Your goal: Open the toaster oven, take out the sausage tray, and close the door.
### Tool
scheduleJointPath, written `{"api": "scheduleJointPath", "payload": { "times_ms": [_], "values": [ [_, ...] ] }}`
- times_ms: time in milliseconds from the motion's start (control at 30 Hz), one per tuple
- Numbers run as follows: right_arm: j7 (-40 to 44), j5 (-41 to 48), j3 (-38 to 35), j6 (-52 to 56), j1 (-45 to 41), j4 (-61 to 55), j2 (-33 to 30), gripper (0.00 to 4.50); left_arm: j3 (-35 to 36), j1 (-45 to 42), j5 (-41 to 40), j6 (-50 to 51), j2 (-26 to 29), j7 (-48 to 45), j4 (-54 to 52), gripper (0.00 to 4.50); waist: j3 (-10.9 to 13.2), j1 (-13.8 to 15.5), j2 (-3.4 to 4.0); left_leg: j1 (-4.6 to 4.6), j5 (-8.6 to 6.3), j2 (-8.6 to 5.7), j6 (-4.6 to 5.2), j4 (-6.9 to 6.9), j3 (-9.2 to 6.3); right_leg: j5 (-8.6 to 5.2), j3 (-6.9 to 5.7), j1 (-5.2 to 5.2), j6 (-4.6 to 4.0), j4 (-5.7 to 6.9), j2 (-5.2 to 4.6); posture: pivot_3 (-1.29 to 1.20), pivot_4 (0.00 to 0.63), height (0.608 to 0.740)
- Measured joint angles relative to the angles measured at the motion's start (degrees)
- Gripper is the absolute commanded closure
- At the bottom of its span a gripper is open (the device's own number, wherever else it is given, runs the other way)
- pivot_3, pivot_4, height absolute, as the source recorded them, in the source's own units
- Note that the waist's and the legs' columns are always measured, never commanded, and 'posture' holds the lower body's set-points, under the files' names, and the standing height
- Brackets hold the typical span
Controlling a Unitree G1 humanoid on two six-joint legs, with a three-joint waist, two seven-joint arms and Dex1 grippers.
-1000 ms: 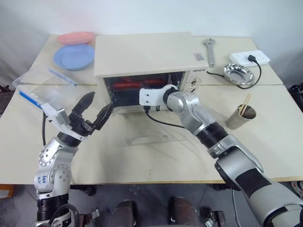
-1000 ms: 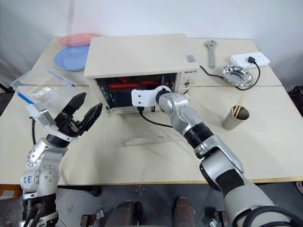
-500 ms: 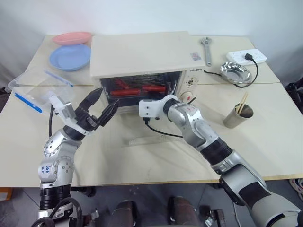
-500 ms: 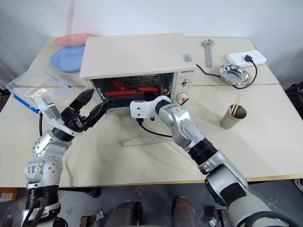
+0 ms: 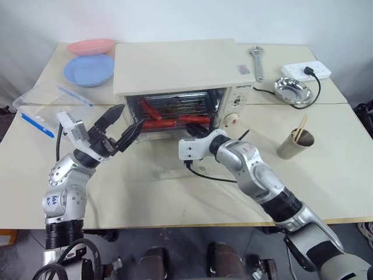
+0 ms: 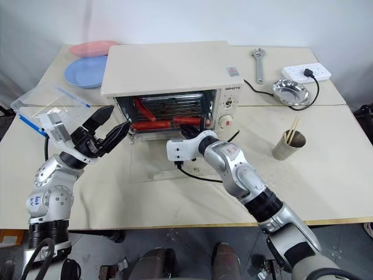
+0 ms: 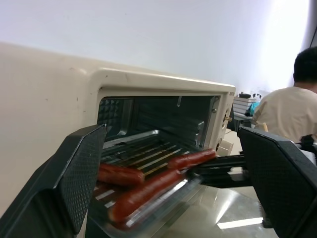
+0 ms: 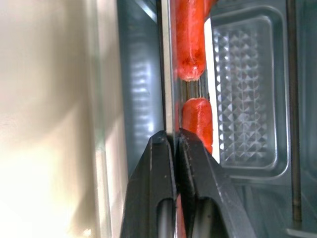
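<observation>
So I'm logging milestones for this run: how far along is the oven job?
Done: the door lies open, flat on the table. In hand: the right gripper is shut on the front rim of the sausage tray, which sticks partway out of the toaster oven; the left gripper waits open beside it. Left: bringing the tray fully out, then closing the door.

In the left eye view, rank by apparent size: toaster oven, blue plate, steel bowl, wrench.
1. toaster oven
2. blue plate
3. steel bowl
4. wrench
</observation>
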Motion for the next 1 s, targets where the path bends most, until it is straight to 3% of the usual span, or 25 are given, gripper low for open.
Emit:
{"api": "scheduleJointPath", "payload": {
  "times_ms": [667, 900, 1000],
  "values": [
    [6.95, 1.59, -5.38, -4.86, 13.36, -17.3, -7.41, 4.46, -0.4, -2.82, 0.73, -0.81, 3.66, -4.54, 5.36, 0.0, 0.0, 0.61, -0.01, 0.01, 0.05, -0.01, -0.01, 0.02, 0.0, 0.0, -0.02, 0.05, -0.02, -0.02, 0.0, 0.0, 0.15, 0.74],
    [6.52, 3.4, -8.41, -10.57, 16.83, -19.02, -9.77, 4.46, 2.55, 1.33, -0.66, 4.44, 5.78, -1.56, 3.52, 0.0, 0.01, 0.53, -0.01, 0.11, 0.04, 0.0, -0.01, -0.03, 0.01, -0.01, 0.0, 0.1, -0.03, -0.03, 0.0, 0.0, 0.15, 0.74],
    [5.2, 4.15, -9.92, -13.86, 17.45, -19.13, -10.21, 4.46, 4.3, 3.99, -5.88, 13.69, 7.9, 2.42, -0.62, 0.0, 0.03, 0.56, -0.05, 0.11, 0.04, 0.02, -0.01, -0.04, -0.04, -0.01, 0.0, 0.13, -0.03, -0.04, 0.0, 0.0, 0.15, 0.74]
  ]
}}
